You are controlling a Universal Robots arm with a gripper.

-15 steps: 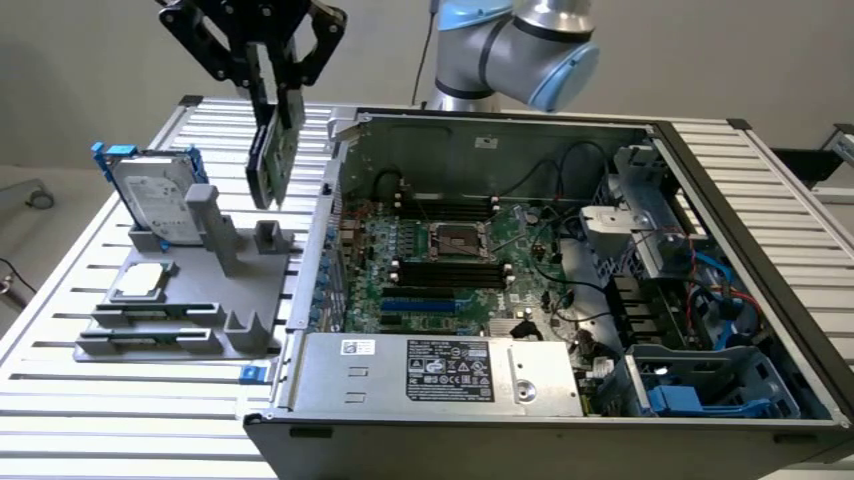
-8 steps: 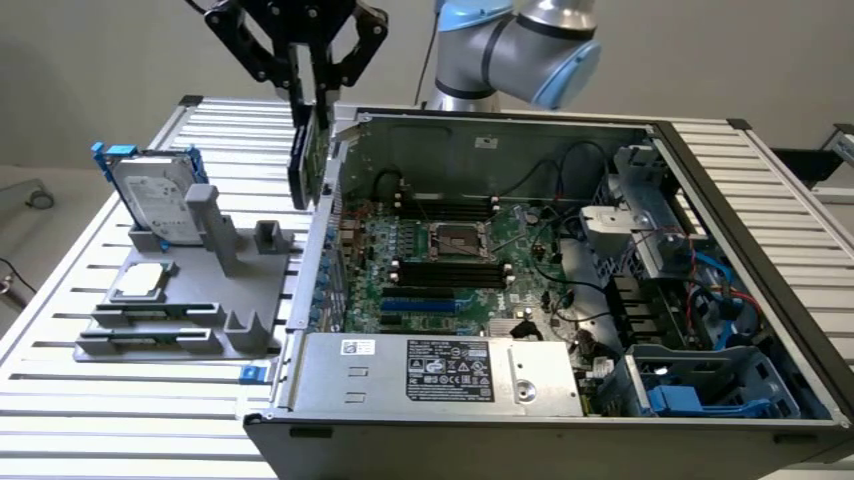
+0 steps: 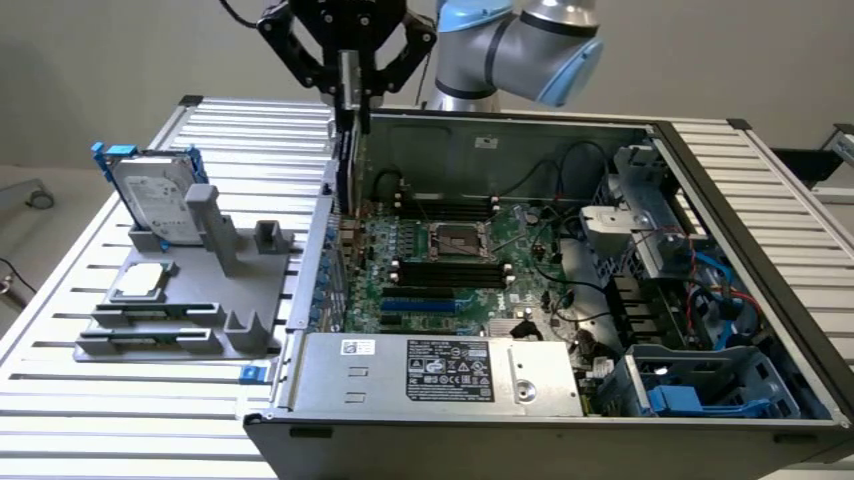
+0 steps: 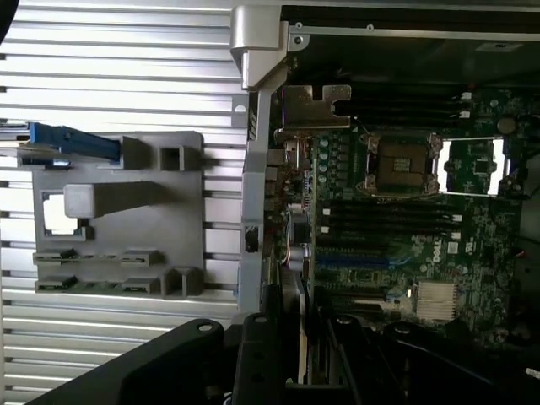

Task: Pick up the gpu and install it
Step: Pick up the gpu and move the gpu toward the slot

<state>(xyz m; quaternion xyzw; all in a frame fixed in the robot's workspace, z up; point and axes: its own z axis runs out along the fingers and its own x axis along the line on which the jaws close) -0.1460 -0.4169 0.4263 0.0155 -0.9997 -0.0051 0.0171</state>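
The gripper hangs over the open computer case, at the case's far corner on the exterior view's left. Its black fingers pinch the gpu, which stands on edge, upright, just inside the case wall on that side and reaches down toward the motherboard on the case floor. Whether the card's lower edge touches the board cannot be told.

In the wrist view the gripper clamps the gpu by its thin silver edge, just inside the case's silver wall.

Outside the case, on the exterior view's left, a gray holder sits on the slatted desk. It carries a hard drive in a blue frame and a small square chip, both well apart from the gripper.
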